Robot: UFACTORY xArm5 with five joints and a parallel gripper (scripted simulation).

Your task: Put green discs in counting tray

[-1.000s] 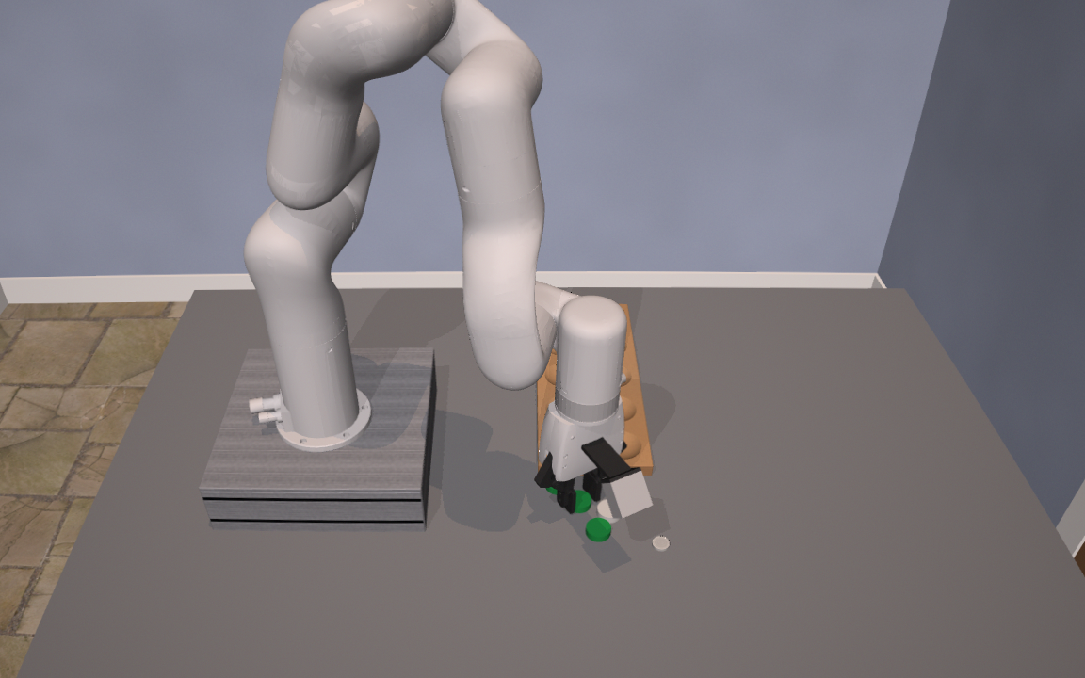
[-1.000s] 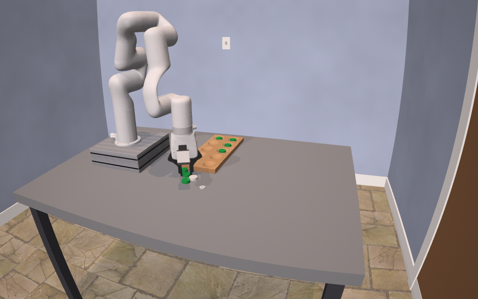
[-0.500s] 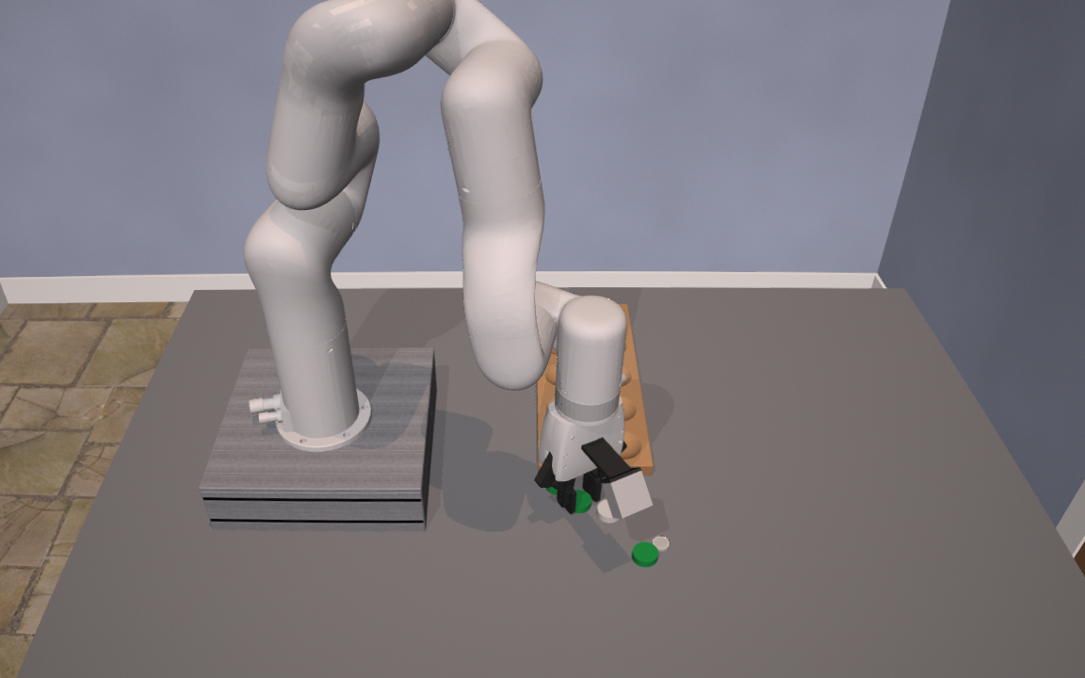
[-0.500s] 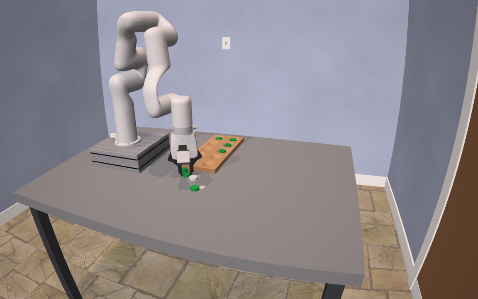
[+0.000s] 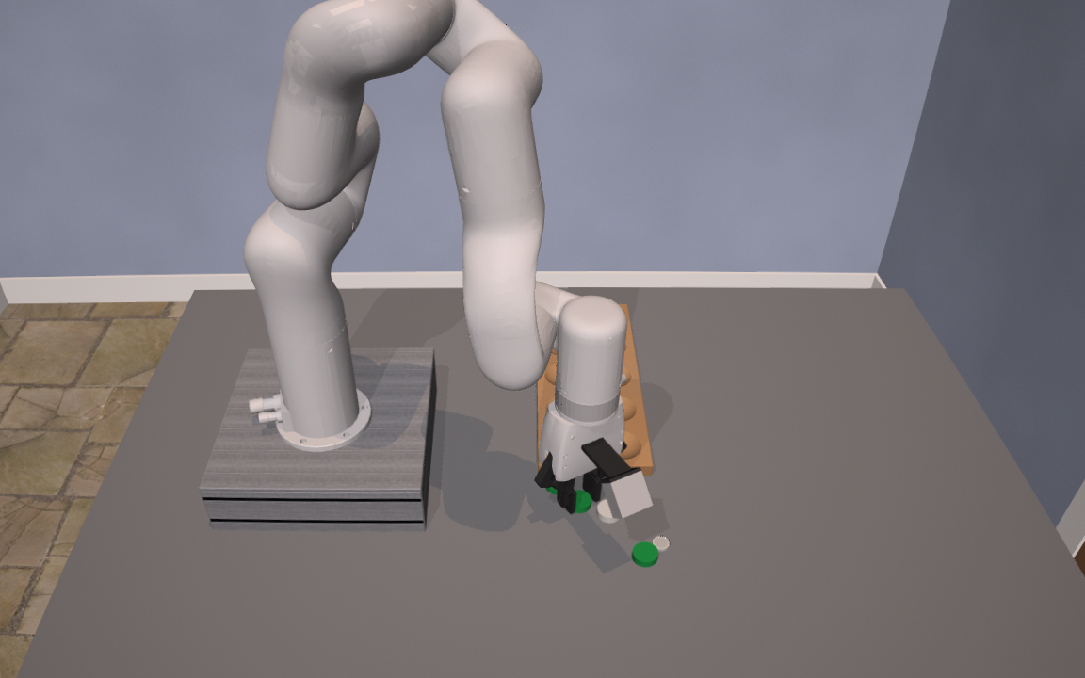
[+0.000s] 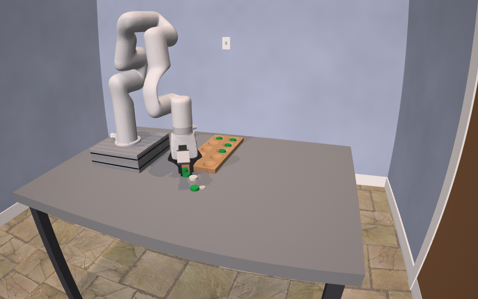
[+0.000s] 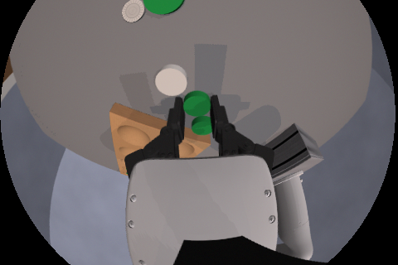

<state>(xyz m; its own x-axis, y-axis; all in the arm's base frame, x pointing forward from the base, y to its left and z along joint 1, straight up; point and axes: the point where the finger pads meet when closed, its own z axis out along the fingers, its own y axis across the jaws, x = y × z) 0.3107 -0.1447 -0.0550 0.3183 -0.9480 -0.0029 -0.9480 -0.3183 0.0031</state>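
Note:
My gripper [image 5: 574, 499] is down at the table just in front of the near end of the wooden counting tray [image 6: 214, 152]. It is shut on a green disc [image 7: 196, 104], also seen in the exterior view [image 6: 186, 173]. A second green disc [image 7: 202, 125] lies on the table just behind it, toward the tray, partly hidden by the fingers. A third loose green disc [image 5: 644, 554] lies farther out toward the table's front. Several green discs sit in the far pockets of the tray, among them one [image 6: 221, 150] nearest the middle; the near pockets are empty.
A white disc [image 5: 609, 511] lies right beside the gripper's right finger. A smaller white disc [image 5: 660, 541] touches or nearly touches the far green disc. The arm's grey base block [image 5: 318, 434] stands to the left of the tray.

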